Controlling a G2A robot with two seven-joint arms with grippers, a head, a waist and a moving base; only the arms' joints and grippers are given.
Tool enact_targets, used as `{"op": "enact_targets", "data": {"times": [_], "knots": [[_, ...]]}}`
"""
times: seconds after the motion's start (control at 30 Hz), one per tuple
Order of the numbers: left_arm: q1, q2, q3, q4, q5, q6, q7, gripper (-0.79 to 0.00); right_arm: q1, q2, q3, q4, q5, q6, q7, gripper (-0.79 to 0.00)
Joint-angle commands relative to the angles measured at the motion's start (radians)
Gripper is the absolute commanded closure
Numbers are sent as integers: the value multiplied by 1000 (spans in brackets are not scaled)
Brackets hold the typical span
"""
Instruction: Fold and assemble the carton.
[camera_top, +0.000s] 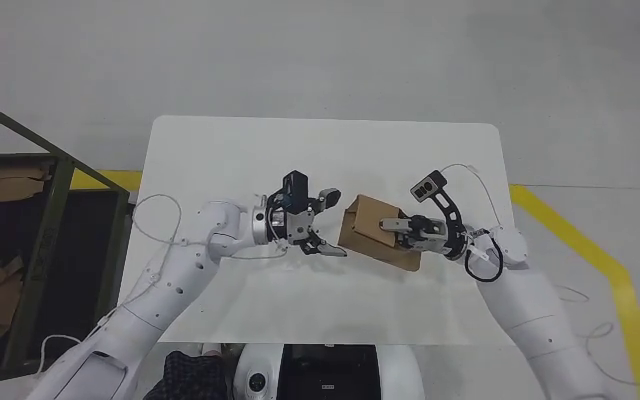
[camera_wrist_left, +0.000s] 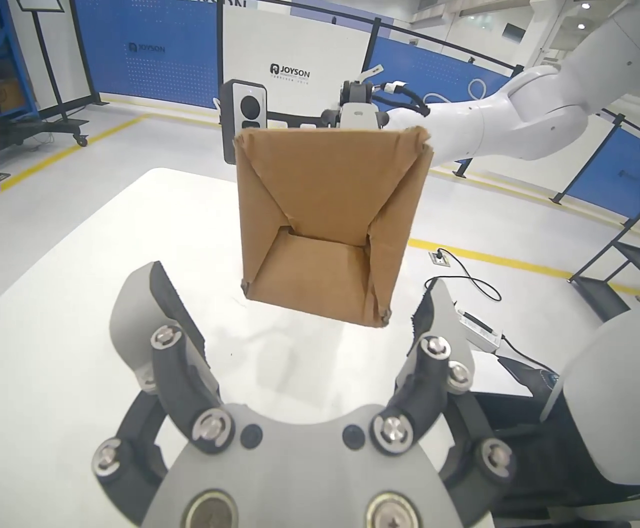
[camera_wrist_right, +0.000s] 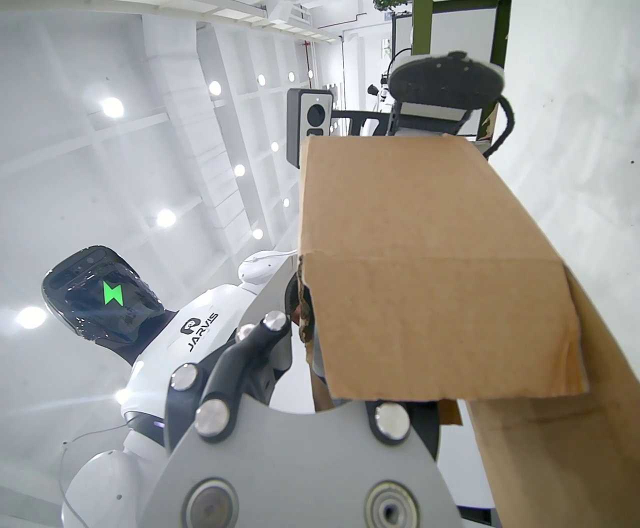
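A brown carton is held off the white table near its middle, lying on its side. In the left wrist view the carton turns an end closed by inward-folded flaps toward my left gripper. My left gripper stands open just left of that end, its fingers spread wide and not touching the carton. My right gripper is shut on the carton's far end. In the right wrist view the carton covers part of the right gripper.
A dark green metal rack holding flat cardboard stands off the table's left side. Yellow floor tape runs past the right edge. The far half of the table is bare.
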Motion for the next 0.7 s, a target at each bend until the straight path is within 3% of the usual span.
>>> {"op": "enact_targets", "data": {"times": [0.0, 0.37, 0.67], "knots": [[-2, -1, 21, 10, 20, 1, 33, -785, 4, -2, -4, 4, -5, -2, 8, 0], [-50, 7, 126, 58, 51, 1, 149, -785, 25, -13, -42, 3, -28, -23, 43, 0], [-70, 18, 163, 65, 71, 1, 205, -785, 32, -18, -50, 8, -36, -24, 54, 0]]}}
